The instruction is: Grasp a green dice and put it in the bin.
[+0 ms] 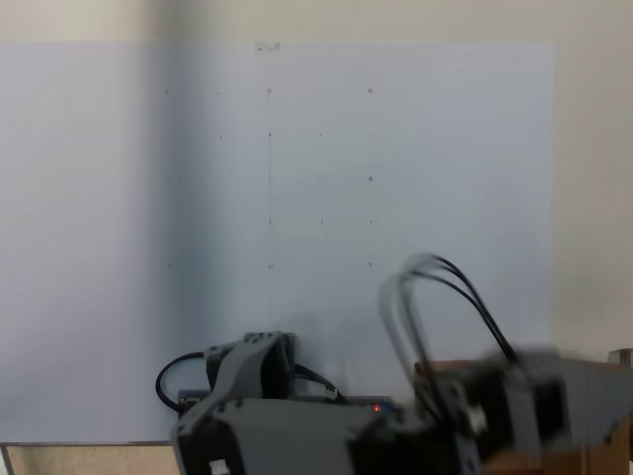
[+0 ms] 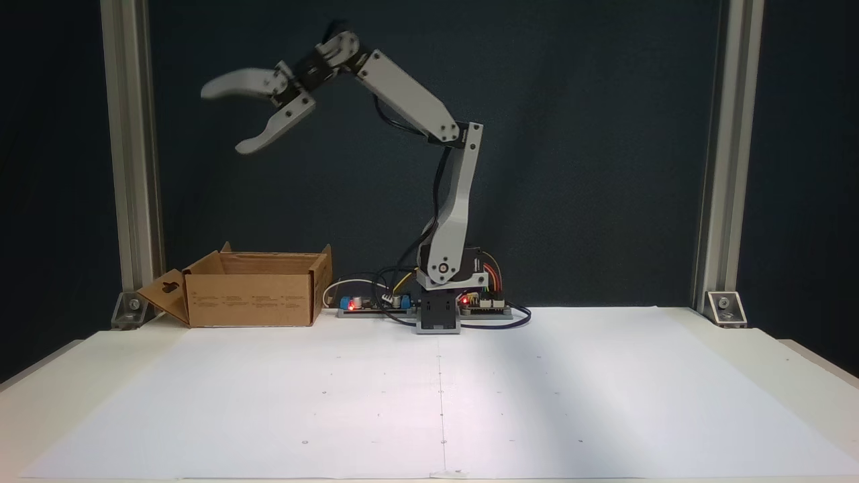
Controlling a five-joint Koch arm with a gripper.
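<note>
— Arm construction? Light grey plastic links [image 2: 409, 94], flat-sided with rounded ends; black servo blocks at the joints.

— Gripper? Two pale grey curved fingers [image 2: 258, 137], tapering to blunt tips, mounted on a black servo body.

— Cabling? Black cables [image 2: 439, 201] routed along the upright link; seen as two black loops [image 1: 445, 287] in a fixed view from above.

— Base? Grey mount [image 2: 437, 320] with circular joint hub; red, yellow and black wires [image 2: 493, 272] alongside; red indicator lights [image 2: 351, 306] on adjacent boards.
</note>
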